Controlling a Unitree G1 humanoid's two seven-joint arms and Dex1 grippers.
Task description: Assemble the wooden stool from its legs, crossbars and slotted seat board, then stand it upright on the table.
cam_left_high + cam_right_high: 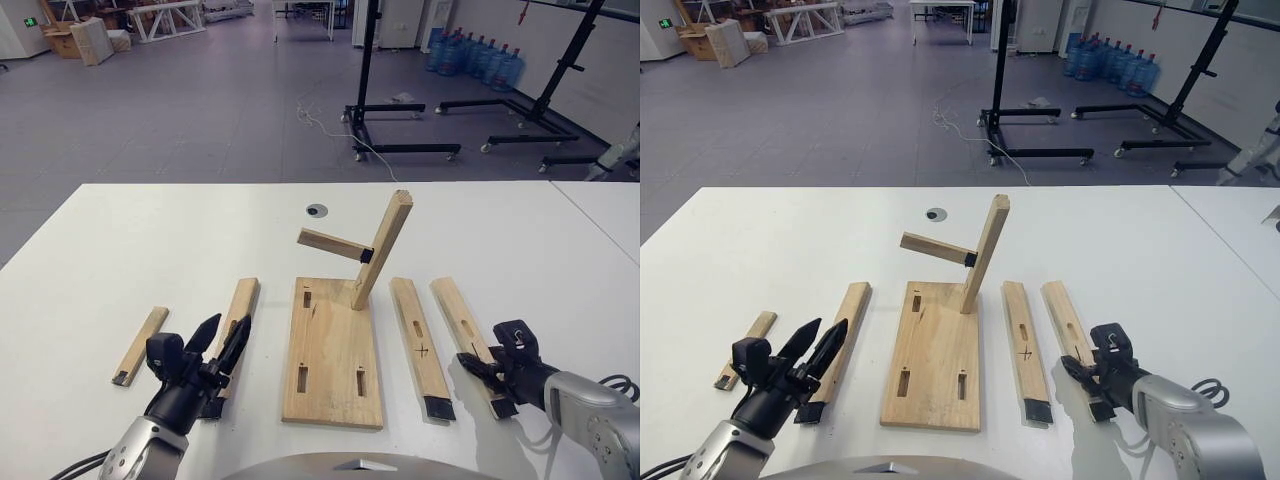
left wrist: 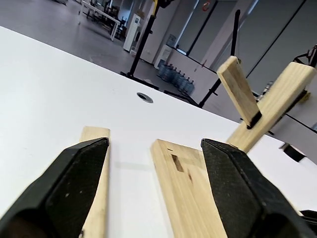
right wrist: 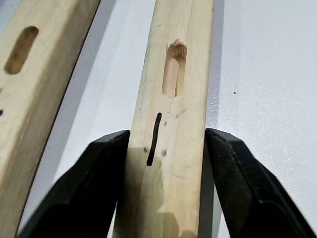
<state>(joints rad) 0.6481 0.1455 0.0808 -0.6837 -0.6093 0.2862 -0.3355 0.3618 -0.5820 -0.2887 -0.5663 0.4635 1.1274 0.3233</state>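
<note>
We saw the slotted seat board [image 1: 333, 352] lying flat at lower centre. It was pale, stiff wood that looked light. One leg [image 1: 383, 250] leaned in its far slot, with a crossbar [image 1: 330, 243] jutting left. At lower right, our right gripper [image 1: 488, 368] pinched the outermost loose leg [image 1: 462, 318] by its flat sides. We judged the smooth slat rigid and easy to lift there. At lower left, our left gripper [image 1: 222, 338] hung spread apart over another leg [image 1: 240, 305].

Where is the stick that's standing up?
In the left eye view, the standing leg leans up from the far right corner of the seat board, with a crossbar poking out to its left.
</note>
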